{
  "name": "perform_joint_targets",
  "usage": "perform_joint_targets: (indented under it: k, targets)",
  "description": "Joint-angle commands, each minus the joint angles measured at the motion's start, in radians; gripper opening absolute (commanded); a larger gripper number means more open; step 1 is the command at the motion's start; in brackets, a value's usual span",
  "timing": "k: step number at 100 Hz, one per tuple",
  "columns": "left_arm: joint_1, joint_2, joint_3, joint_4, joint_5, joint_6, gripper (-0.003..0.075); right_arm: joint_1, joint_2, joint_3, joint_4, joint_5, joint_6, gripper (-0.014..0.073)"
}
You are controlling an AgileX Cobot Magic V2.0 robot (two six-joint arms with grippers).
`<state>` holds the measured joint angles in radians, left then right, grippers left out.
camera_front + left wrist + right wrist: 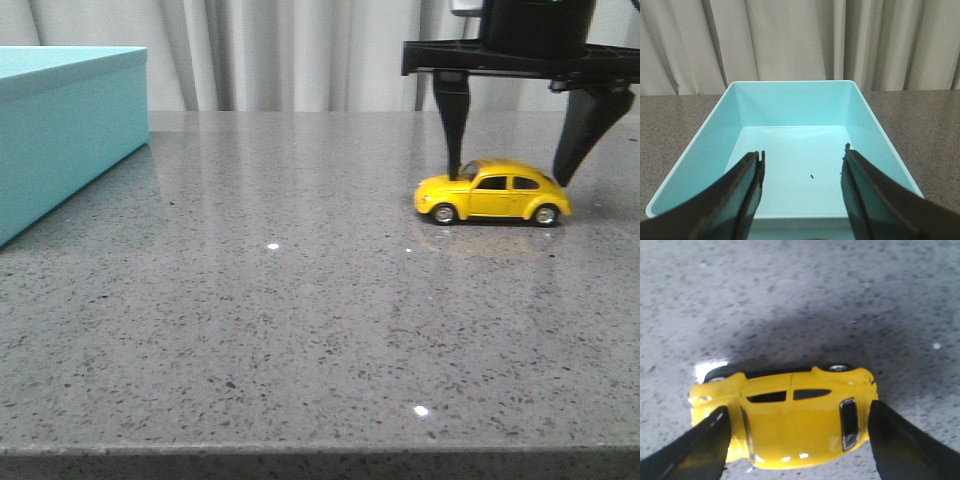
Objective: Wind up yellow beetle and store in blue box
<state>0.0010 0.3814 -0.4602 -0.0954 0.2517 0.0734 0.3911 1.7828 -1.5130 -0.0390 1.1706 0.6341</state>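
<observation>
The yellow beetle stands on its wheels on the grey stone table at the right, nose pointing left. My right gripper is lowered over it from above and is open. One finger is at the hood by the windshield and the other at the rear end. In the right wrist view the beetle fills the gap between the fingers of my right gripper. The blue box stands at the far left. My left gripper is out of the front view; it hovers open and empty over the blue box's empty inside.
The speckled grey table stretches between the box and the car, and its front edge runs along the bottom of the front view. Pale curtains hang behind the table.
</observation>
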Motion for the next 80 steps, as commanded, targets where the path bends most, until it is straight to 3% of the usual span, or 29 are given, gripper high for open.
perform_joint_targets:
  k: [1,35,80]
  targets:
    - [-0.009,0.015,-0.037,-0.005,-0.086,-0.008,0.0355,-0.037,-0.023,0.009,-0.11,0.027,-0.019,0.0562]
    - [-0.009,0.015,-0.037,-0.005,-0.086,-0.008,0.0355,-0.075,-0.062,0.002,-0.116,0.009,-0.062,0.0562]
    - [-0.009,0.015,-0.037,-0.005,-0.086,-0.008,0.0355,-0.05,-0.444,-0.045,-0.098,-0.078,-0.091,0.0562]
